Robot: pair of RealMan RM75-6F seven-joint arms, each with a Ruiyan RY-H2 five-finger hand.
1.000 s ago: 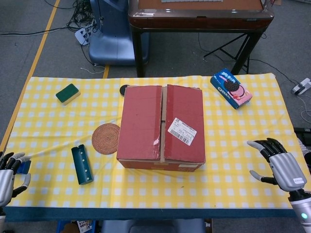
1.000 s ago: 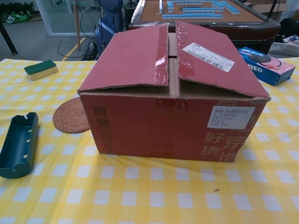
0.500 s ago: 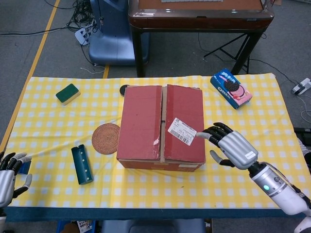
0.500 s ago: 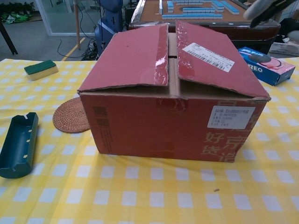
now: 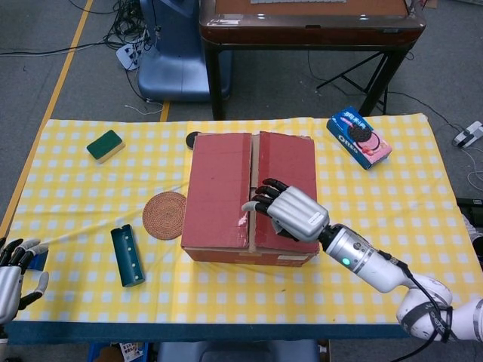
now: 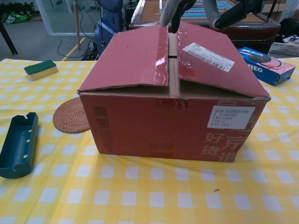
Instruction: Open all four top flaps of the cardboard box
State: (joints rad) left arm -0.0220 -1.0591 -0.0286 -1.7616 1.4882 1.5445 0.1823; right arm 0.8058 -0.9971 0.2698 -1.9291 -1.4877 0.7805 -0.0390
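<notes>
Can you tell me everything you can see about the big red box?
The cardboard box is red-brown, with brown edges, and sits in the middle of the yellow checked tablecloth. Its two top flaps are down but not flat, with a gap along the middle. Torn shiny tape lines that gap. White labels sit on top and on the front. The right robot hand hovers above the right flap.

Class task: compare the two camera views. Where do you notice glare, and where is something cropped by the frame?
Chest view: tape on the cardboard box flaps shows glossy glare; the right hand is cropped by the top edge. Head view: even, soft lighting; the left hand is cut off at the frame's lower left corner.
</notes>
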